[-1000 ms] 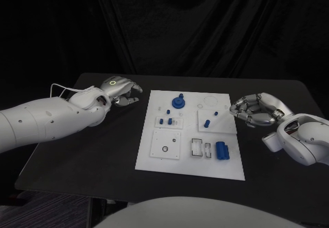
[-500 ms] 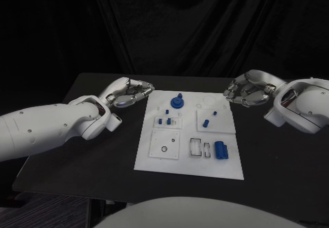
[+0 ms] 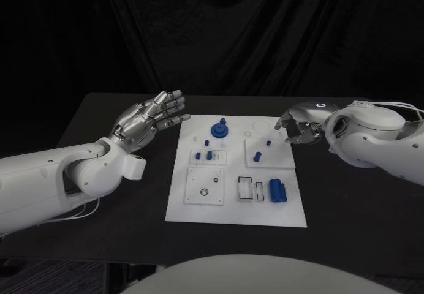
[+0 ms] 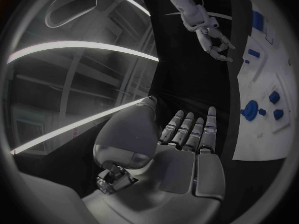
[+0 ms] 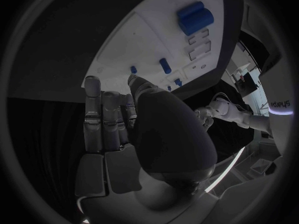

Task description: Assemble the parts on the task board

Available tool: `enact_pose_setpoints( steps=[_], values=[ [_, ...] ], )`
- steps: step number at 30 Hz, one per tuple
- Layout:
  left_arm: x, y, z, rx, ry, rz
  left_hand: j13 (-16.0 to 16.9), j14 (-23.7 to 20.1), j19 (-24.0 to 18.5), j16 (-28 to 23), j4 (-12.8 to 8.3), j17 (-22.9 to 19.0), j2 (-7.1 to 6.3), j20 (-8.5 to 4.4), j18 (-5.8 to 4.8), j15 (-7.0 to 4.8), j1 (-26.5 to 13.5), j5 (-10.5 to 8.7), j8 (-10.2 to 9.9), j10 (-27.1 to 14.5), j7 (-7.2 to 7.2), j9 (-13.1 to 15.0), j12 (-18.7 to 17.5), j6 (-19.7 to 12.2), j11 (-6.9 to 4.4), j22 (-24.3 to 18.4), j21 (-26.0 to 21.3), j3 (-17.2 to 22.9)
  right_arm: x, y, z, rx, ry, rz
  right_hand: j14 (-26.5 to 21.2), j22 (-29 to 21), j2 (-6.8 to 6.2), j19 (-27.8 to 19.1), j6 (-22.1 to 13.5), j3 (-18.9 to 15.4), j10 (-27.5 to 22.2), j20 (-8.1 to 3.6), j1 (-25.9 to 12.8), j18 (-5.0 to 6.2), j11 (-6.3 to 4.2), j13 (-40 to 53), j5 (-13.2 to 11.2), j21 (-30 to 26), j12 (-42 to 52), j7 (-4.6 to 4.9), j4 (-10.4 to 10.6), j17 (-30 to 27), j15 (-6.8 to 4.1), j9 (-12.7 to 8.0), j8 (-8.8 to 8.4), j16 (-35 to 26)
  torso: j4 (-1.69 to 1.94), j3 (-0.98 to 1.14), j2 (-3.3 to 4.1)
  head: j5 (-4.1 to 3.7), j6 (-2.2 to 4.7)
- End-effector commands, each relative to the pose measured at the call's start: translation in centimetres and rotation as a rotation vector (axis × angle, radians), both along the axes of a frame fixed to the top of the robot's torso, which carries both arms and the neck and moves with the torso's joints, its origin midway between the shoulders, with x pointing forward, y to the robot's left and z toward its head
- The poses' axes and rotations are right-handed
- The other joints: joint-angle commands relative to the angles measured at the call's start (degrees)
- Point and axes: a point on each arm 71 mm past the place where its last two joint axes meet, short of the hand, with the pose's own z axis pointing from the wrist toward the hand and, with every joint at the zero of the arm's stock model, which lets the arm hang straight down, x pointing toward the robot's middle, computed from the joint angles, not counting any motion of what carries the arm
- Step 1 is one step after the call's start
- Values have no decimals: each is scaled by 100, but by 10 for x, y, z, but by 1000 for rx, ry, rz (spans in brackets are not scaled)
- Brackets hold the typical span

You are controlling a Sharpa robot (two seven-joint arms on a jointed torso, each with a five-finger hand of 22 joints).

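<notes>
Left hand: empty, fingers straight and spread, raised left of the board.
Right hand: fingers curled, holding nothing, at the board's far right corner.
Board: mid-table, blue parts on it.

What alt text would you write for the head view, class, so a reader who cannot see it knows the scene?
A white rectangular task board carrying small blue plastic parts lies in the middle of a black table. The silver left robot hand hovers open with fingers spread beside the board's far left corner. The silver right robot hand hangs with fingers curled by its far right corner, holding nothing.
</notes>
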Motion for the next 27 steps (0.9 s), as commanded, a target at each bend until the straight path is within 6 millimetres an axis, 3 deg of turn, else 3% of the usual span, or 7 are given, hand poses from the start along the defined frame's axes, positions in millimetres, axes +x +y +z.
enact_pose_setpoints(
  steps=[1, 6, 10, 13, 22, 26, 27],
  values=[
    [-5, 4, 8, -169, -46, 12, -3, -25, -42, 6, -10, -4, 25, 16, -5, 21, 68, 78, -18, -30, -13, -6, 40, 7, 23, 6, 28, -47, -1, -2, -2, -76, -108, 7, 43, 152, 13, 52, 33, -50, 64, 12, -64, 60, 34, -46, 20, 24, -18, 33, 5, 8, 6, -40, -36, 28, 111, -105, 79, -100, -1],
    [-7, 4, 9, -177, -41, 4, 9, 73, -22, 182, -73, 19, 74, 160, 1, 158, 330, 422, -3, -3, 20, -2, 199, 68, 87, 85, 112, -119, -3, -1, -7, -35, -114, 26, 92, 170, 40, 126, 139, -55, 194, 27, -56, 46, 57, -93, 59, 85, 7, 93, 3, 40, 22, -76, -45, 79, 155, -133, 130, -167, -1],
    [-8, 3, 9, -182, -37, -5, 14, 102, 3, 229, -82, 23, 88, 199, 5, 189, 389, 473, 3, 17, 24, 3, 254, 104, 128, 119, 146, -140, -4, 1, -10, -9, -123, 45, 126, 192, 69, 196, 245, -33, 392, 41, -33, 36, 65, -148, 135, 132, 38, 131, -28, 53, 42, -114, -59, 115, 201, -183, 187, -267, -1],
    [-8, 4, 9, -180, -36, -3, 19, 90, -6, 222, -85, 19, 98, 206, 18, 179, 421, 501, 11, 45, 43, 8, 297, 143, 168, 124, 156, -151, -4, 4, -12, 15, -129, 53, 197, 236, 103, 291, 425, -1, 584, 49, -59, 14, 51, -201, 186, 264, 52, 190, -22, 108, 50, -120, -27, 191, 205, -194, 210, -305, -1],
    [-7, 6, 8, -177, -43, 8, 23, 21, -210, 183, -89, 10, 99, 77, 23, 71, 504, 557, 29, 68, 120, 17, 397, 231, 147, 59, 115, -211, -3, 6, -21, 79, -95, 47, 209, 258, 152, 334, 626, 110, 874, 113, -71, 0, 63, -311, 271, 223, 37, 388, -37, 86, 148, -143, -52, 208, 206, -205, 230, -319, -1],
    [-8, 7, 8, -176, -51, 4, 13, -109, -586, 52, -87, -11, 77, -22, -37, 19, 549, 560, 28, 8, 145, 16, 419, 240, 86, -113, 0, -284, -4, 7, -26, 96, -77, 48, 233, 284, 163, 365, 733, 186, 1034, 131, -57, -2, 70, -364, 330, 271, 25, 500, -54, 117, 156, -146, -49, 253, 182, -191, 232, -302, -1],
    [-8, 7, 9, -178, -54, -1, 1, -222, -990, -94, -65, -31, 50, -101, -58, -42, 532, 505, 27, -82, 148, 15, 384, 239, 20, -378, -123, -357, -4, 7, -27, 99, -72, 48, 236, 290, 159, 372, 754, 207, 1093, 132, -62, -1, 64, -386, 340, 275, 14, 522, -54, 116, 154, -149, -55, 260, 180, -191, 231, -296, -1]
  ],
)
